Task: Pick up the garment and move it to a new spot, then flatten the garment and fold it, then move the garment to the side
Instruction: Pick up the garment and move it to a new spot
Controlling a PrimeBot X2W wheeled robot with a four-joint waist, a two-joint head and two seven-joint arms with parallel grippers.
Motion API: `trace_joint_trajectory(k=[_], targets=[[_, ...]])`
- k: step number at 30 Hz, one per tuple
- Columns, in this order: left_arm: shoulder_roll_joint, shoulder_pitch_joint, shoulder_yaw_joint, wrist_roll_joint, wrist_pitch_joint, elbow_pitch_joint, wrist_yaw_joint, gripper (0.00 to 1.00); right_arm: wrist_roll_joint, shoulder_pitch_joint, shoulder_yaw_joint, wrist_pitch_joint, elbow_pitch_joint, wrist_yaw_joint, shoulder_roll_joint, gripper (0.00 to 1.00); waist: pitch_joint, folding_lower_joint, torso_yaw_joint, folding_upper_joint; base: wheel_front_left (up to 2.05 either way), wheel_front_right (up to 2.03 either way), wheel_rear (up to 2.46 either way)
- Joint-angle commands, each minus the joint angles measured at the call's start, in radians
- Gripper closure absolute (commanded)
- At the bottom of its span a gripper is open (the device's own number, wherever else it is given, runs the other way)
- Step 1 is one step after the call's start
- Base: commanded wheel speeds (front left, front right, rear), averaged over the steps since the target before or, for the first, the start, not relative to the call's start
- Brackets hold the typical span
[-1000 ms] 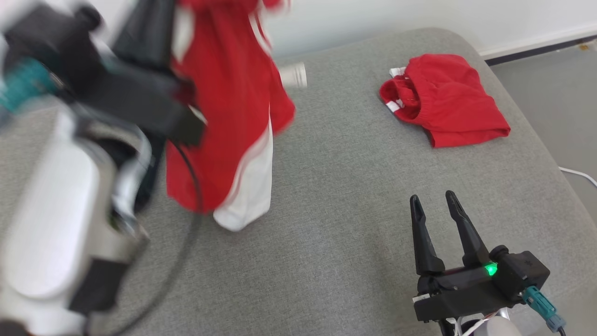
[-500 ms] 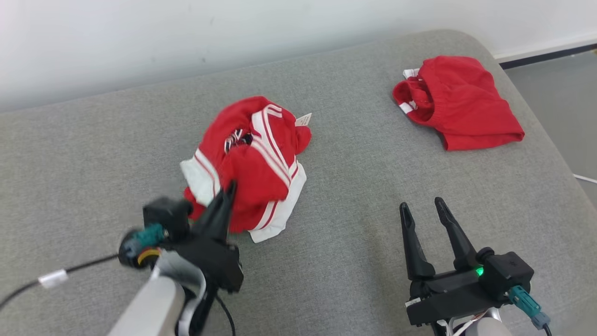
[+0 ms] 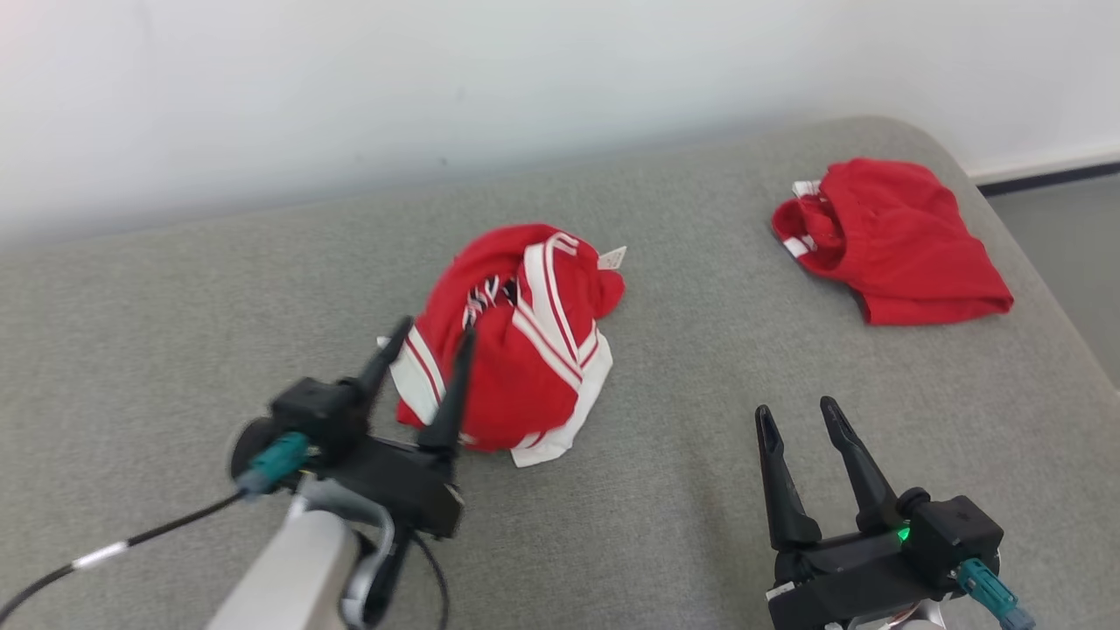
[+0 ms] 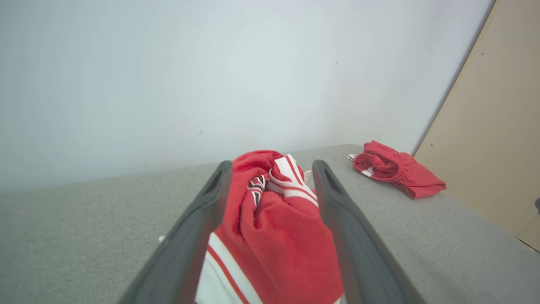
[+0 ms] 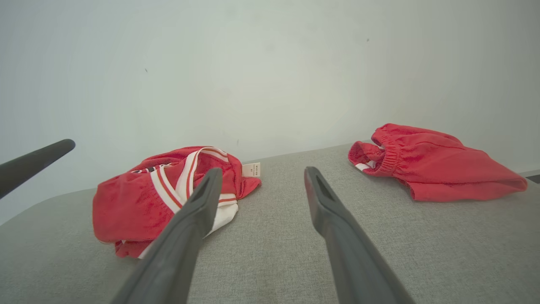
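The garment [image 3: 516, 350] lies in a crumpled red heap with white striped trim in the middle of the grey padded surface [image 3: 682, 490], its small white label [image 3: 612, 258] at the far right. My left gripper [image 3: 435, 332] is open at the heap's near-left edge, gripping nothing. In the left wrist view the garment [image 4: 278, 228] shows between the spread fingers of the left gripper [image 4: 272, 166]. My right gripper [image 3: 794, 407] stands open and empty, apart from the heap at the near right. From the right wrist, the garment [image 5: 139, 198] lies left of the right gripper [image 5: 262, 172].
A smaller plain red garment [image 3: 892, 241] lies bunched at the far right of the surface, near its rounded edge; it is also seen as the red garment [image 4: 396, 173] and the red garment [image 5: 430, 164]. A pale wall [image 3: 525, 79] runs behind. Floor [image 3: 1076, 254] lies to the right.
A second ago my left gripper held the garment hanging in the air. The garment then came down as a heap, and the left jaws have opened and let go. The head camera has shifted.
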Motion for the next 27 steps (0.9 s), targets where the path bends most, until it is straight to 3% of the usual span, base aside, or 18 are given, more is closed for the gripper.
trace_joint_trajectory(k=[1,5,11,18,19,27], targets=[[0.026,0.017,0.023,0.007,-0.012,-0.021,0.01,0.0,-0.007,0.015,-0.004,0.0,-0.007,-0.002,0.001,0.0,-0.039,0.0001,0.038,0.0,0.0,0.0,0.0],[0.08,0.082,0.09,0.043,-0.024,-0.087,0.049,0.0,-0.009,0.023,-0.021,0.0,-0.021,-0.002,0.001,0.0,-0.056,0.0001,0.058,0.0,0.0,0.0,0.0],[0.093,0.21,0.224,0.095,-0.025,-0.242,0.069,0.0,-0.014,0.033,-0.044,0.0,-0.037,-0.002,0.001,0.0,-0.055,0.0001,0.082,0.0,0.0,0.0,0.0],[0.024,0.405,0.394,0.223,-0.025,-0.368,0.066,0.0,-0.009,0.044,-0.075,0.0,-0.04,-0.002,0.001,0.0,-0.051,0.0001,0.119,0.0,0.0,0.0,0.0],[-0.007,0.447,0.426,0.263,-0.025,-0.382,0.072,0.0,-0.009,0.052,-0.079,0.0,-0.038,-0.002,0.001,0.0,-0.055,0.0001,0.129,0.0,0.0,0.0,0.0],[-0.084,0.548,0.544,0.35,-0.025,-0.399,0.05,0.0,-0.016,0.076,-0.106,0.0,-0.022,-0.002,0.001,0.0,-0.071,0.0001,0.153,0.0,0.0,0.0,0.0]])
